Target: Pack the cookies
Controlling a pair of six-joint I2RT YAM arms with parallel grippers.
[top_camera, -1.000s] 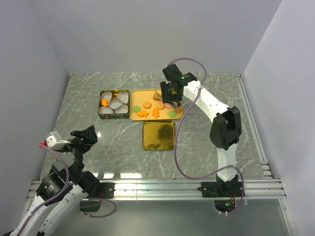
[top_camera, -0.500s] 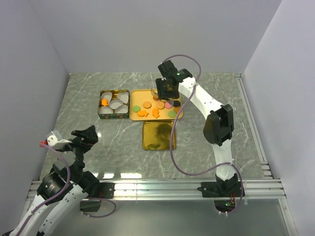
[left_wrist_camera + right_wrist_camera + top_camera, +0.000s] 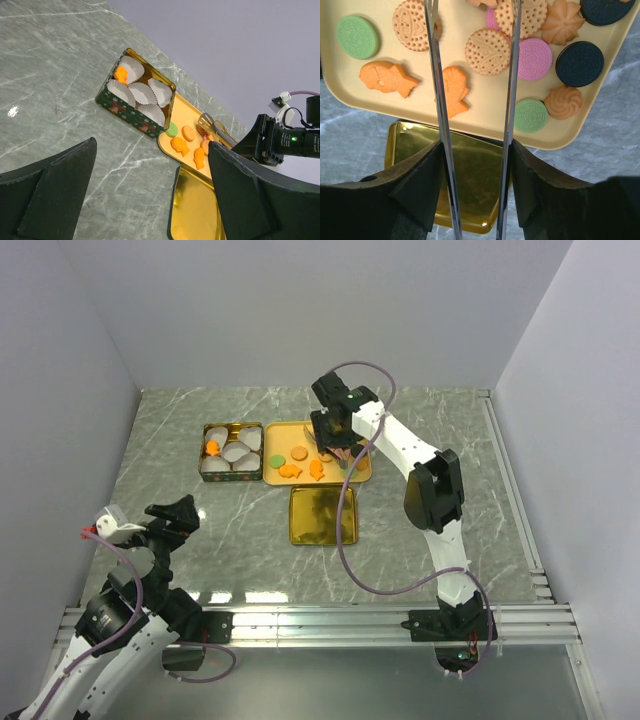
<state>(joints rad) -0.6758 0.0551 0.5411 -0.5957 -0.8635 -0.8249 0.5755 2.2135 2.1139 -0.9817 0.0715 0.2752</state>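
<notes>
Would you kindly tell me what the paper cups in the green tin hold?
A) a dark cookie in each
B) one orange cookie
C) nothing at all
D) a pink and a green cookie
B: one orange cookie sits in a corner of the tin; the other cups are empty.

the top camera hung high behind both arm bases, looking down over the whole marble table (image 3: pixel 160 500). the left wrist camera sat low and far back, facing across toward the green tin (image 3: pixel 127 111) and yellow tray (image 3: pixel 187 113). the right wrist camera stared down along the tongs (image 3: pixel 436 100), close over that tray's cookies (image 3: pixel 488 51). the gold lid (image 3: pixel 322 513) showed in all three.
</notes>
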